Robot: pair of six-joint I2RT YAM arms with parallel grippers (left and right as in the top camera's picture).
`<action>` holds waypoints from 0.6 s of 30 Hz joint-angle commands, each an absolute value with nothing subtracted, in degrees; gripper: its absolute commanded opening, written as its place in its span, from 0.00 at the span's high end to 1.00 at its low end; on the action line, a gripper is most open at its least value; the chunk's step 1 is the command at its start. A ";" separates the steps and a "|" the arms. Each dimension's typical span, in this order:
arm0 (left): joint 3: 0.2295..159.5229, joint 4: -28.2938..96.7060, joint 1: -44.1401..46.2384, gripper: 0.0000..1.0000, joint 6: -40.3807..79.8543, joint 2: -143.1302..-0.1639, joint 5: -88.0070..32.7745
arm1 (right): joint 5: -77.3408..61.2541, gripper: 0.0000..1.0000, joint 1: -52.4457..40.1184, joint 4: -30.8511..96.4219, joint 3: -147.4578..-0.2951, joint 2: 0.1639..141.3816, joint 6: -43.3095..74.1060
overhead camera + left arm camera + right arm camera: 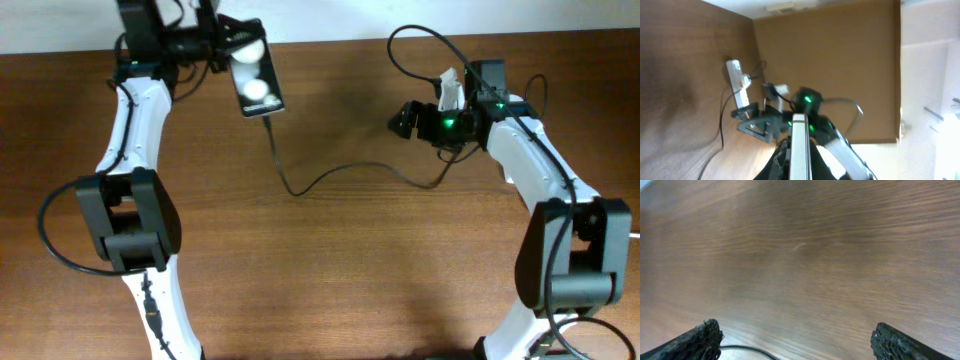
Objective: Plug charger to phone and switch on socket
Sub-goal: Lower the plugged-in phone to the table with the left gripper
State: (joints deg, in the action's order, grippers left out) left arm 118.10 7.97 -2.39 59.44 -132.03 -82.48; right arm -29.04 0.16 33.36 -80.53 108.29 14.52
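Left fingers (776,164) clamping phone (255,78); charger (360,166) trailing from phone's end across table (350,280); right fingers (692,341) hanging wide apart, gripping nothing

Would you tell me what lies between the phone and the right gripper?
In the overhead view, the table between phone and right gripper is bare wood; only the charger cable loops across, nearer the robot.

The phone (255,75) is held up in the left gripper, left of centre; the charger (345,170) runs from its near end rightward across the middle toward the socket (450,90), far right, partly under the right arm
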 commanded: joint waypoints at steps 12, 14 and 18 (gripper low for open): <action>118.17 60.51 7.05 1.00 14.63 -134.04 -42.15 | -9.82 0.01 -12.47 44.60 -80.84 97.95 8.80; 118.17 61.17 7.27 1.00 13.15 -136.97 -42.15 | -9.82 0.01 -12.75 44.71 -80.84 97.95 8.82; 118.17 60.88 7.27 1.00 13.13 -140.94 -40.47 | -9.82 0.01 -12.75 44.86 -80.84 97.97 8.82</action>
State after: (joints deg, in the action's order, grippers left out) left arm 117.86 60.88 7.03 14.28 -139.57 -41.34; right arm -10.55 -12.53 44.86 -80.62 99.22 9.02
